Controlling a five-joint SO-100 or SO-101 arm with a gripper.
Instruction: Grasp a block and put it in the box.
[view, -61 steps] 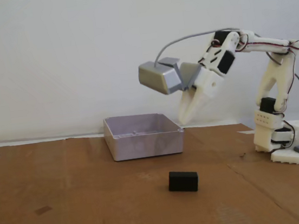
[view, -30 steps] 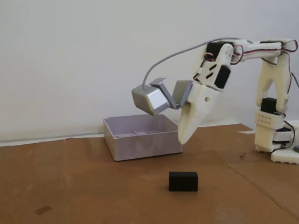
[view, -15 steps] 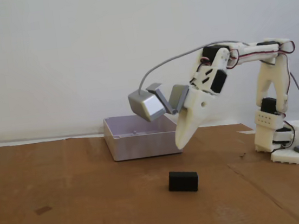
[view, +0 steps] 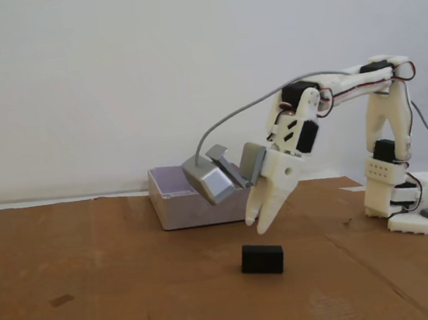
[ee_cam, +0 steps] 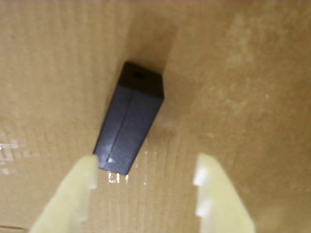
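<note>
We see the hand [view: 259,223] pointing down at the counter, its two pale fingers parted wide and holding nothing. In the fixed view its tips hang just above the block [view: 262,259], with a clear gap of air between them. In the wrist view the hand [ee_cam: 146,167] enters from the bottom edge: the left fingertip [ee_cam: 86,167] sits right at the near left corner of the block [ee_cam: 129,124], while the right fingertip [ee_cam: 206,170] stands well off to the right over bare cardboard. So the block lies off-centre to the left in the opening, slanting away up and to the right, rather than squarely between the fingers. We cannot tell from this view whether the left fingertip touches it.

The block is small, matte black and longer than tall, with a small hole in its far end face. It rests on the brown cardboard sheet [view: 119,281] that covers the counter, near the front. A grey camera module [view: 207,179] rides on the wrist, with a grey cable [view: 269,100] arcing back along the white arm [view: 388,131]. Behind the hand, farther back on the cardboard, sits the box [view: 174,200], pale grey-lilac with low walls, partly hidden by the camera module.
</note>
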